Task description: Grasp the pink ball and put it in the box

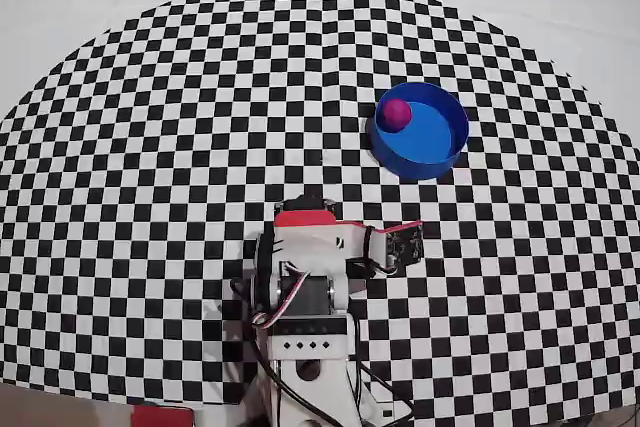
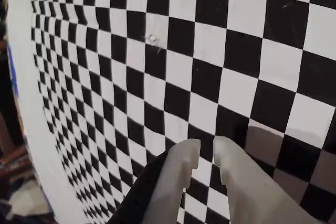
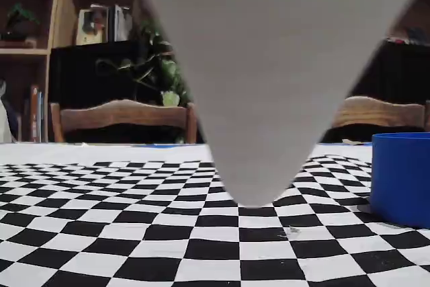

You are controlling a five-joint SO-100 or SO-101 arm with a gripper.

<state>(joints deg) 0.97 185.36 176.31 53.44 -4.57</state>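
The pink ball [image 1: 396, 113] lies inside the blue box [image 1: 446, 143], against the left part of its wall in the overhead view. My arm is folded back by its base, and the gripper [image 1: 405, 245] is well below and left of the box, apart from it. In the wrist view the gripper [image 2: 206, 148] hangs over bare checkered cloth. Its two white fingers [image 2: 178, 182] stand almost together with only a thin slit between them, holding nothing. The fixed view shows the box [image 3: 400, 178] at the right edge, and its wall hides the ball.
A black-and-white checkered cloth [image 1: 180, 147] covers the table. The arm's base [image 1: 305, 347] sits at the near edge. A large blurred pale grey shape [image 3: 269, 65] fills the top middle of the fixed view. Behind are chairs [image 3: 121, 117] and shelves.
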